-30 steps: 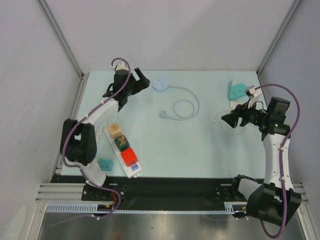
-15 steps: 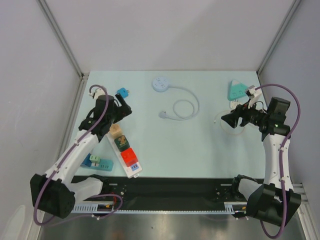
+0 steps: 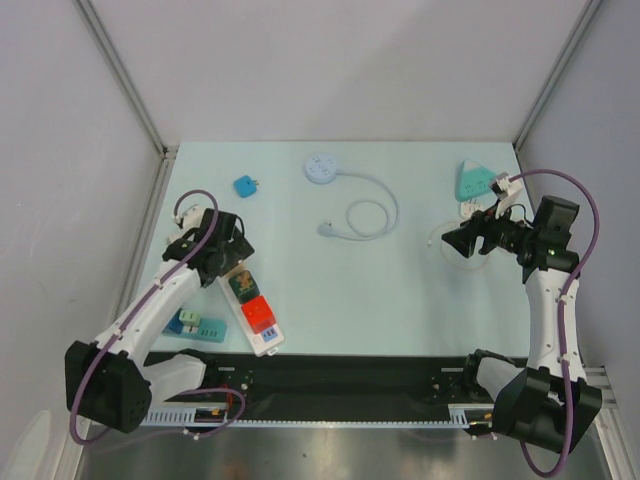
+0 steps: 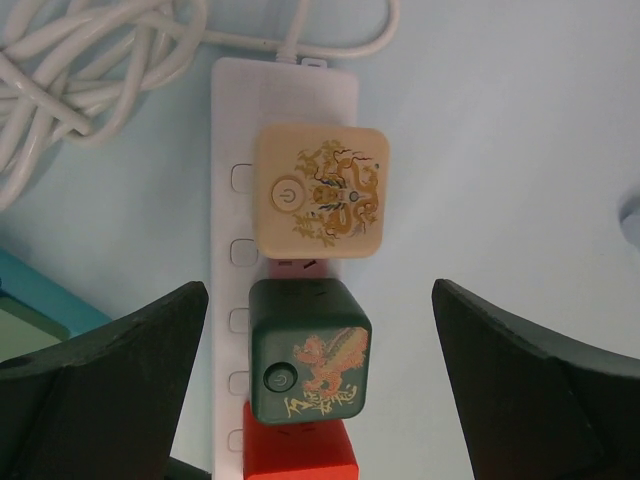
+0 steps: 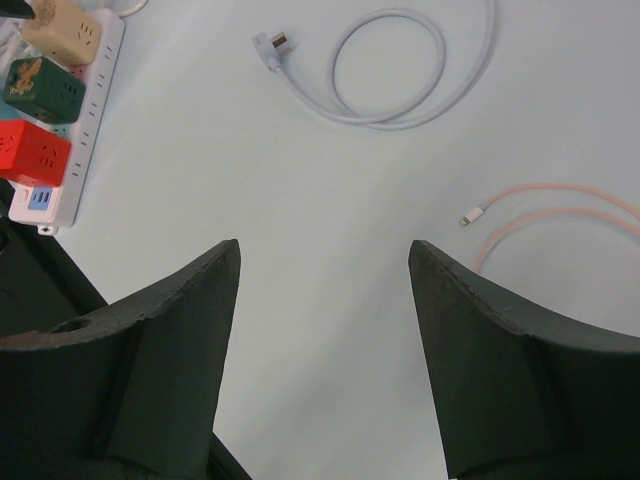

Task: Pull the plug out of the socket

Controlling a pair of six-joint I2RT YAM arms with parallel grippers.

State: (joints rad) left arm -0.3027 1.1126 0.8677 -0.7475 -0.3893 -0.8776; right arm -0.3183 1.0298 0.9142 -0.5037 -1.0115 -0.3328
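A white power strip socket (image 4: 240,150) (image 3: 266,343) lies at the near left of the table. Three cube plugs sit in it in a row: a beige one (image 4: 322,190), a dark green one (image 4: 308,348) (image 3: 241,285) and a red one (image 4: 300,462) (image 3: 257,315). My left gripper (image 4: 320,325) (image 3: 226,250) hovers open above the strip, its jaws wide on either side of the green cube and clear of it. In the top view it hides most of the beige cube. My right gripper (image 5: 325,255) (image 3: 456,240) hangs open over bare table at the right, with nothing in it.
A small blue plug (image 3: 244,186) lies loose at the back left. A round white socket (image 3: 321,168) with a coiled cord (image 3: 368,215) sits at the back centre. A teal triangular socket (image 3: 474,180) and a pink cable (image 5: 560,215) are at the right. A teal block (image 3: 195,325) lies left of the strip.
My left arm has swung from the back of the table to over the power strip. The blue plug now lies on the table at the back left. The right arm is still.
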